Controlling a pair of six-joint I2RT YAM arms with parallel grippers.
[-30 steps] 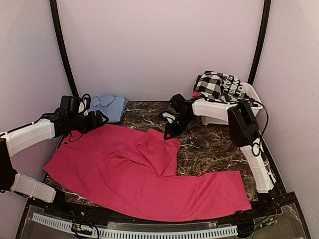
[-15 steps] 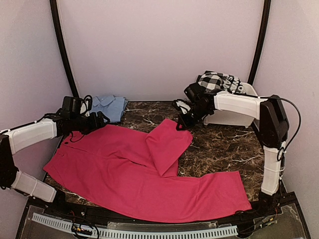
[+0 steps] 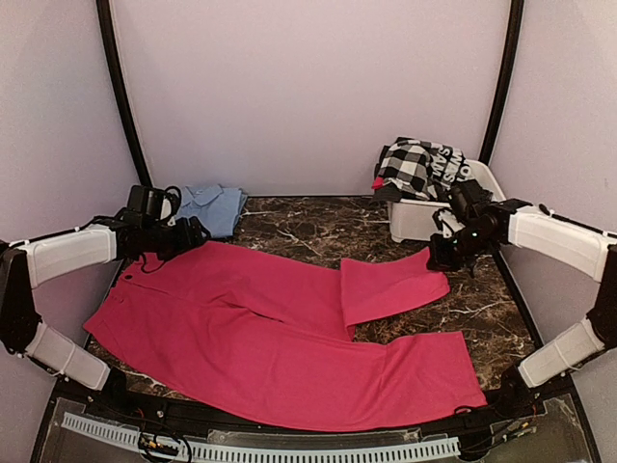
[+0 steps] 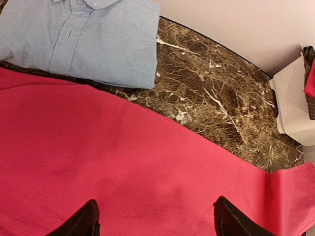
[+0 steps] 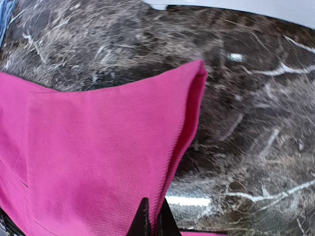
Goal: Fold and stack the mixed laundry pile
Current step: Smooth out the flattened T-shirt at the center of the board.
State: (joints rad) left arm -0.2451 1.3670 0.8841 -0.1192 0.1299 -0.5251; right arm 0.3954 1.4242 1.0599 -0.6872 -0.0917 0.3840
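Magenta-pink trousers [image 3: 260,328] lie spread across the marble table; one leg end [image 3: 395,287] is stretched out to the right. My right gripper [image 3: 439,258] is shut on that leg's hem, seen as pink cloth [image 5: 108,157] between the fingertips [image 5: 143,221]. My left gripper [image 3: 188,236] is open over the trousers' far left edge [image 4: 123,167], its fingers [image 4: 81,223] wide apart above the cloth. A folded light-blue shirt [image 3: 210,205] lies at the back left, also in the left wrist view [image 4: 83,39]. A black-and-white checked garment [image 3: 416,166] fills the tub. No navy sheet shows.
A white plastic tub [image 3: 424,217] stands at the back right, just behind my right gripper; its corner shows in the left wrist view [image 4: 295,108]. Bare marble [image 3: 299,224] lies between shirt and tub. Walls close in on three sides.
My right gripper has pulled the trouser leg from its folded-over spot near the middle out to the right, unfolding it. The left gripper has stayed at the far left edge.
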